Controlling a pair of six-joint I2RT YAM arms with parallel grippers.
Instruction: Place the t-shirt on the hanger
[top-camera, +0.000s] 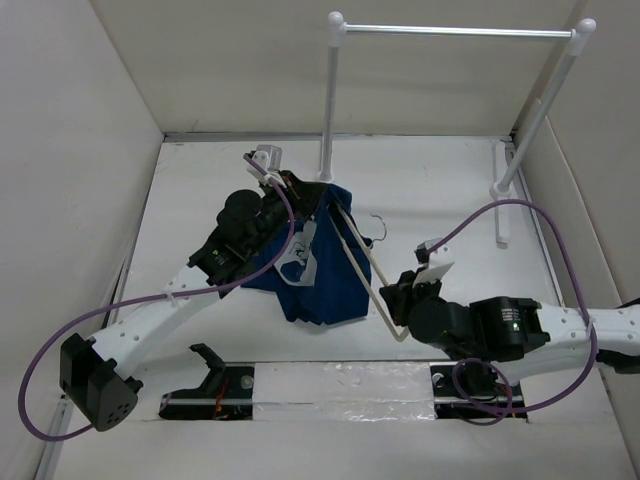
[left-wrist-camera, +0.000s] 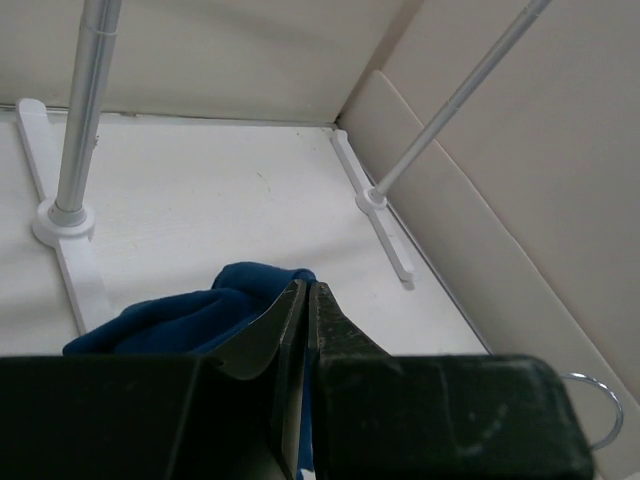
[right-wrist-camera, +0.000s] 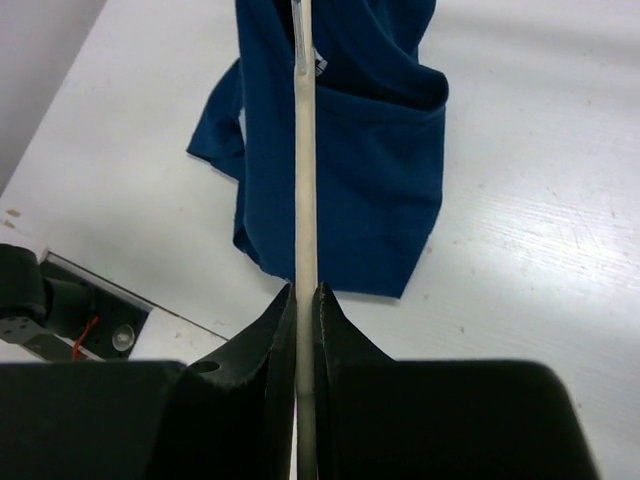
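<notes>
**Navy t-shirt (top-camera: 325, 275) and cream hanger (top-camera: 368, 262) held up in front of the rack (top-camera: 450, 30)**

Much of the grip is hidden. From above, the left pincer (top-camera: 298, 188) is lost behind its own wrist and cable, close in front of the rack's left post. Only its wrist view shows the two black fingers (left-wrist-camera: 345, 340), pressed together with a sliver of blue cloth caught between them. Neck and sleeves cannot be told apart. The soft fabric hangs from that grip in a bunched, folded mass down to the table (top-camera: 430, 180), where its lower folds rest. A small white print (right-wrist-camera: 318, 65) shows on it, too small to read. The hanger's upper end runs up into or against the cloth, and where it stops is unclear. Its thin wire hook (top-camera: 376, 226) curls out on the side toward the rack's right post. The left wrist view catches only a cut-off loop of it at the frame edge.

The hanger is slim, pale, smooth wood, a narrow triangle. The right pincer (top-camera: 395, 300), farther from the rack than the shirt, is clamped on the hanger's lower corner, its fingers (right-wrist-camera: 265, 335) tight on either side of the bar. The rack has white posts on flat feet and a silver crossbar. The table is matte white.
</notes>
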